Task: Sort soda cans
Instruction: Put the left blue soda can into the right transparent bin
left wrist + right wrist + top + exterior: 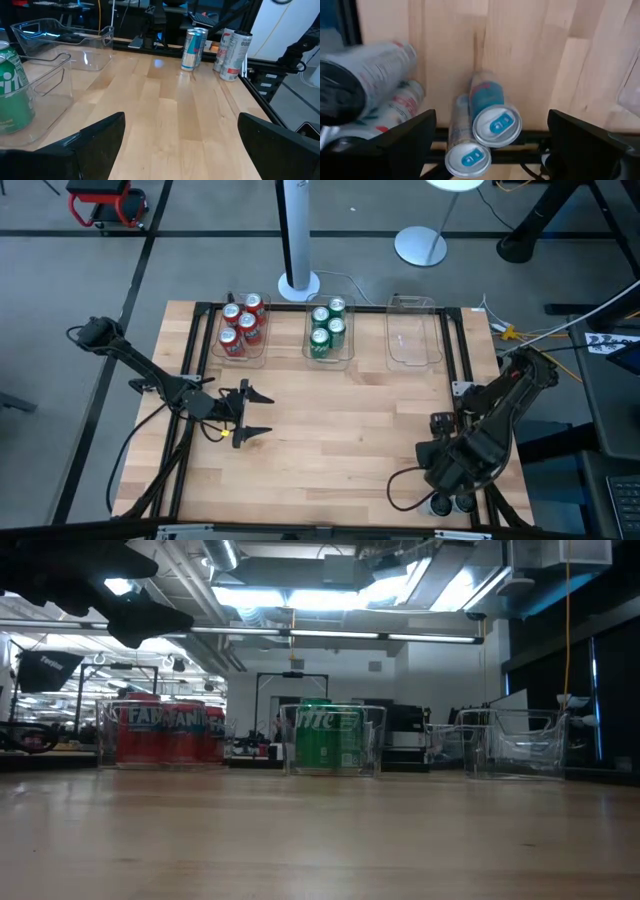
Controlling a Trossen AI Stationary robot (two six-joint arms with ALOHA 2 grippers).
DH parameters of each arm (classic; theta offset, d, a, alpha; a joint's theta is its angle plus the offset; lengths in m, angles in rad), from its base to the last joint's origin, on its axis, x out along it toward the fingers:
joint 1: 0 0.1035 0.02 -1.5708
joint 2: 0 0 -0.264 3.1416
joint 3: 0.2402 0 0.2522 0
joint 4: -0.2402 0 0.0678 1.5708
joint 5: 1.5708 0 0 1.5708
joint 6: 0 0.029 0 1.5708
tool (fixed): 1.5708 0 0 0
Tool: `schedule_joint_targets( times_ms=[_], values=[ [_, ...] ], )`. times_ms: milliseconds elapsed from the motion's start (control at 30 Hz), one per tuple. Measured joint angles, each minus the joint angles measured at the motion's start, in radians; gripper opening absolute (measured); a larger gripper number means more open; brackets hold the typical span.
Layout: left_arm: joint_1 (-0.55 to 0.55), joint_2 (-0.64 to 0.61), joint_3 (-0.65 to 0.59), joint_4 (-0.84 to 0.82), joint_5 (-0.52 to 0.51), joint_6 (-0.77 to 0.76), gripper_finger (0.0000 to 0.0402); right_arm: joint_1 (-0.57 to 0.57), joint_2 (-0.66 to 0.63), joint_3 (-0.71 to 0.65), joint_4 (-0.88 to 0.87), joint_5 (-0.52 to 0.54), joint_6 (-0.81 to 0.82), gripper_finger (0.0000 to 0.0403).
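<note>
right gripper [490, 145]: wide open, holding nothing; arm folded low at the near right corner of the table [340, 440], wrist tipped steeply down. two slim blue-and-silver cans [492, 115] stand upright just below and between its fingers [405, 142], touching each other, tops toward the camera. two paler silver cans [370, 85] sit just beside them, outside one finger.

left gripper [240, 412]: wide open, empty; arm stretched out level from the table's left edge over the left half of the table, fingers [100, 137] pointing across it. the blue and silver cans [192, 47] lie well ahead of it, at the near right corner.

red cans [241, 325]: four, in a clear bin [262, 350] beyond the left gripper.

green cans [327, 327]: four, in the middle bin [347, 358].

third bin [415, 330]: no cans in it.
</note>
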Motion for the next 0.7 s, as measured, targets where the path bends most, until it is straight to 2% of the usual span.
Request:
schedule_joint_targets(
  times_ms=[467, 700],
  values=[
    [0.000, 0.000, 0.000, 0.004, 0.000, 0.007, 0.0375, 0.056, -0.040, -0.133, 0.008, -0.008, 0.124, 0.0380],
    [0.000, 0.000, 0.000, 0.004, 0.000, 0.011, 0.0375, 0.055, -0.045, -0.187, 0.085, -0.008, 0.100, 0.0380]
  ],
)
